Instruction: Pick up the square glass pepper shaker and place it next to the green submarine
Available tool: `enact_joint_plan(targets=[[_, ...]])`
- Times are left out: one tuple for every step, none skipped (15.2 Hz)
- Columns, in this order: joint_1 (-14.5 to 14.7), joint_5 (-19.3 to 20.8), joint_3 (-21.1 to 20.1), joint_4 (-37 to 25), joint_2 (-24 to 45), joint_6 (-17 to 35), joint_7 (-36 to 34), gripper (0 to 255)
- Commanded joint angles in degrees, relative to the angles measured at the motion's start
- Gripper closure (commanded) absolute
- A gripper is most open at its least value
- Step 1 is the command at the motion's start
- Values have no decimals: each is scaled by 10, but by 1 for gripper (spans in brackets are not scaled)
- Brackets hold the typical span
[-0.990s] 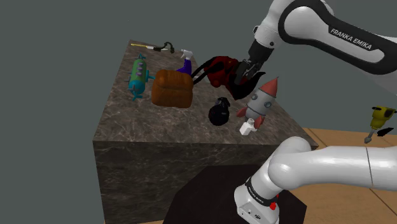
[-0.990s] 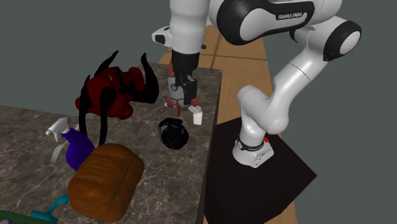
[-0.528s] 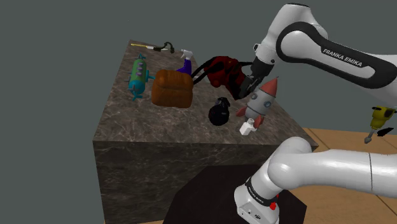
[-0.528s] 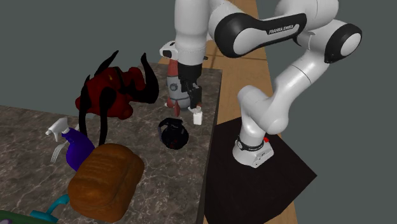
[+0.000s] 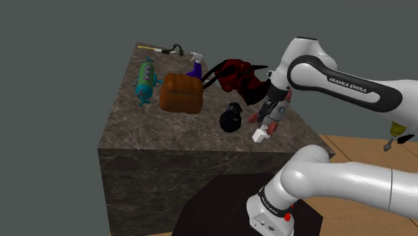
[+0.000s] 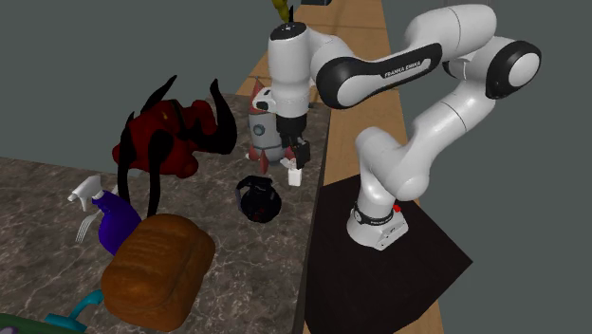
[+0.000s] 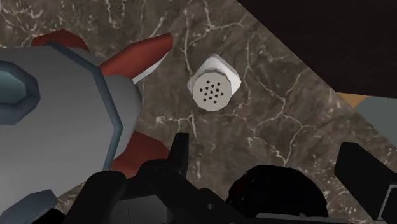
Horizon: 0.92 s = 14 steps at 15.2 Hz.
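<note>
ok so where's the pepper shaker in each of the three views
shoulder view: the white pepper shaker stands near the marble top's right edge, just below the toy rocket.
second exterior view: it stands at the top's right edge, right of the rocket's base.
wrist view: seen from above, holed cap up, beside the rocket's red fin.
shared landmark: the toy rocket.

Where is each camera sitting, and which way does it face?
Shoulder view: beside the stand, looking down across the marble table; arm and tool show.
Second exterior view: from the table's far end, facing the arm and stand.
Wrist view: on the hand, looking down at the white shaker beside the rocket; open fingers show.
Both exterior views share shaker, rocket and tool.
</note>
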<state>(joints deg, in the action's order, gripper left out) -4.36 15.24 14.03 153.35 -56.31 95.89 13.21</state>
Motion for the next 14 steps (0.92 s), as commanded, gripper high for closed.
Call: enact_joint_plan(targets=[[-12,21,22,27,-11,6,23,0],[-18,32,33,40,-15,9,34,0],[-25,44,44,53,-19,13,45,0],[-33,56,56,65,-22,18,56,0],[-41,69,68,77,-24,22,68,0],[-45,75,74,82,-24,24,73,0],[-47,78,77,89,-24,32,73,0],[-49,82,80,96,-24,39,73,0],[-51,85,83,103,-24,46,72,0],[-53,89,87,110,-23,54,72,0],[-56,92,89,117,-22,62,73,0],[-59,95,92,124,-20,70,73,0],[-61,100,95,131,-19,78,73,0],[-60,103,99,135,-19,82,72,0]])
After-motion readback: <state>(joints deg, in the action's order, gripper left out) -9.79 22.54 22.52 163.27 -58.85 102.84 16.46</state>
